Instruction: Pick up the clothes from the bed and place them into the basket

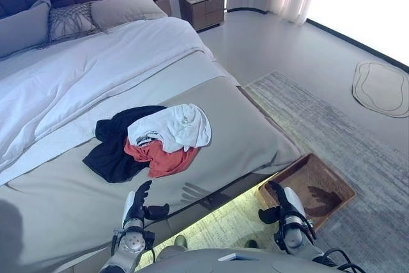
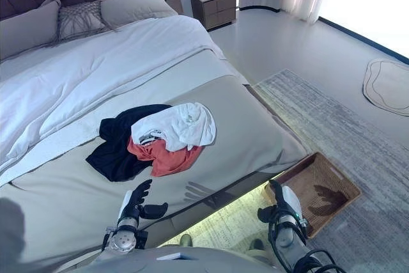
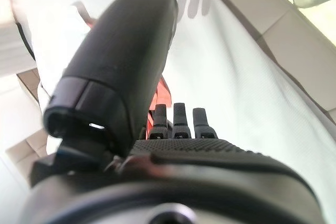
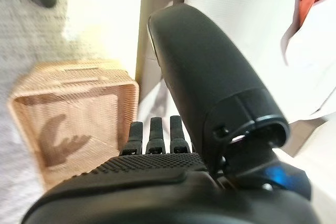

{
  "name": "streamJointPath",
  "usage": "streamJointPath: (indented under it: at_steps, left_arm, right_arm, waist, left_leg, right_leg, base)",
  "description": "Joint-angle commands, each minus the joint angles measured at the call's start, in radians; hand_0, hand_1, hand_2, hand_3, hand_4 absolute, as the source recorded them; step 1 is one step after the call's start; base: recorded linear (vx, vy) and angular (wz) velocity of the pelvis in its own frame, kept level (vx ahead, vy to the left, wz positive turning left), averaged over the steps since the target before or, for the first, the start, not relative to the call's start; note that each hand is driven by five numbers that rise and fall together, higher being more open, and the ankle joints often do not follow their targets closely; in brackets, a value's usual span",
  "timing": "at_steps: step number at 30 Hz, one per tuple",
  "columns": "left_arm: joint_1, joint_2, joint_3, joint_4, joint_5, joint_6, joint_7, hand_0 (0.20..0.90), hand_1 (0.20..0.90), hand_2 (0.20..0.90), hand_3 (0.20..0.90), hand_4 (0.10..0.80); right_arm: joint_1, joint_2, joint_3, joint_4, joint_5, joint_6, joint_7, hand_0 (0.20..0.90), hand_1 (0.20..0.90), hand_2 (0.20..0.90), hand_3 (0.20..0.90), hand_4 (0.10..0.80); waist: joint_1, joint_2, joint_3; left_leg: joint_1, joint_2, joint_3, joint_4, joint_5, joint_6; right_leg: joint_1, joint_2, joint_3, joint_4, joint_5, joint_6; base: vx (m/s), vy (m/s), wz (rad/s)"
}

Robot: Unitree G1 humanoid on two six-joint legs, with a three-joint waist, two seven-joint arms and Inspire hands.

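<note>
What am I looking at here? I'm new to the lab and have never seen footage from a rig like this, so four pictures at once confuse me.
A two-armed humanoid robot is standing at the foot of a bed. The two wide pictures come from cameras on its head, looking down. The two close, dark ones come from cameras on its wrists, each looking along its own hand.

On the bed lies a pile of clothes: a white piece on top, red and dark ones under it. A woven basket stands empty on the rug beside the bed.

The left hand hovers over the bed edge, near the pile; the right hand hangs by the basket. Both have straight fingers and hold nothing.
</note>
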Motion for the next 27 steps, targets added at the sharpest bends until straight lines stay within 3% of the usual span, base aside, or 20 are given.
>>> streamJointPath:
  at_steps: [1,5,10,12,15,16,20,22,27]
  left_arm:
    - [-0.102,0.048,0.039,-0.082,0.056,-0.066,0.073,0.900,0.900,0.900,0.900,0.800]
    - [-0.108,0.059,0.028,-0.130,0.076,-0.071,0.088,0.900,0.900,0.900,0.900,0.800]
    - [-0.103,0.084,0.014,-0.162,0.073,-0.073,0.057,0.900,0.900,0.900,0.900,0.800]
    - [-0.081,0.108,0.030,-0.178,0.060,-0.076,0.038,0.900,0.900,0.900,0.900,0.800]
    - [-0.088,0.138,0.037,-0.187,0.034,-0.060,0.032,0.900,0.900,0.900,0.900,0.800]
    - [-0.102,0.142,0.038,-0.176,0.029,-0.061,0.029,0.900,0.900,0.900,0.900,0.800]
    - [-0.141,0.126,0.029,-0.186,0.023,-0.042,0.024,0.900,0.900,0.900,0.900,0.800]
    - [-0.144,0.138,-0.002,-0.263,0.050,-0.042,-0.008,0.900,0.900,0.900,0.900,0.800]
    - [-0.186,0.190,-0.077,-0.348,0.041,-0.105,-0.066,0.900,0.900,0.900,0.900,0.800]
  right_arm:
    - [-0.133,-0.017,0.047,-0.122,-0.112,-0.008,-0.122,0.900,0.900,0.900,0.900,0.800]
    - [-0.208,-0.056,0.085,-0.235,-0.145,0.072,-0.190,0.900,0.900,0.900,0.900,0.800]
    - [-0.354,-0.092,0.096,-0.278,-0.162,0.122,-0.213,0.900,0.900,0.900,0.900,0.800]
    - [-0.365,-0.111,0.080,-0.329,-0.176,0.157,-0.207,0.900,0.900,0.900,0.900,0.800]
    - [-0.425,-0.142,0.097,-0.393,-0.165,0.216,-0.213,0.900,0.900,0.900,0.900,0.800]
    - [-0.464,-0.146,0.103,-0.400,-0.160,0.230,-0.202,0.900,0.900,0.900,0.900,0.800]
    - [-0.623,-0.151,0.140,-0.387,-0.152,0.281,-0.134,0.900,0.900,0.900,0.900,0.800]
    - [-0.714,-0.195,0.152,-0.374,-0.123,0.338,-0.099,0.900,0.900,0.900,0.900,0.800]
    - [-0.912,-0.283,0.175,-0.219,-0.081,0.356,-0.034,0.900,0.900,0.900,0.900,0.800]
  waist:
    - [0.041,-0.071,0.034]
    - [0.062,-0.076,0.053]
    - [0.111,-0.081,0.077]
    - [0.115,-0.089,0.083]
    - [0.095,-0.094,0.089]
    - [0.092,-0.096,0.091]
    - [0.115,-0.112,0.088]
    - [0.145,-0.117,0.097]
    - [0.205,-0.092,0.175]
  left_leg:
    - [-0.002,-0.018,-0.072,0.006,-0.046,-0.003]
    - [0.002,-0.011,-0.033,0.006,-0.040,-0.005]
    - [-0.018,-0.050,-0.094,0.006,-0.047,0.031]
    - [-0.017,-0.071,-0.130,0.006,-0.041,0.042]
    - [-0.034,-0.068,-0.172,0.006,-0.040,0.039]
    - [-0.044,-0.062,-0.173,0.006,-0.038,0.039]
    - [-0.066,-0.034,-0.149,0.006,-0.021,0.013]
    - [-0.090,-0.019,-0.155,0.010,-0.004,-0.006]
    - [-0.217,-0.045,-0.234,0.137,-0.004,-0.016]
  right_leg:
    - [0.073,-0.068,0.041,0.030,-0.067,-0.005]
    - [0.062,-0.085,0.010,0.049,-0.066,-0.003]
    - [0.050,-0.116,-0.002,0.183,-0.090,0.010]
    - [0.006,-0.122,0.031,0.249,-0.056,0.020]
    - [-0.040,-0.079,0.140,0.139,-0.042,0.016]
    - [-0.051,-0.071,0.152,0.138,-0.051,0.009]
    - [-0.026,-0.058,0.113,0.084,-0.052,-0.009]
    - [-0.004,-0.056,0.077,0.090,-0.077,-0.025]
    - [-0.066,-0.094,0.011,0.227,-0.135,-0.048]
  base:
    - [0.001,0.021,0.13]
    - [-0.024,0.073,0.16]
    - [0.004,0.120,0.28]
    - [0.114,-0.016,0.25]
    - [0.082,-0.201,0.44]
    - [0.028,-0.166,0.62]
    - [0.091,-0.147,0.31]
    - [0.112,-0.059,0.15]
    - [-0.059,0.031,0.41]
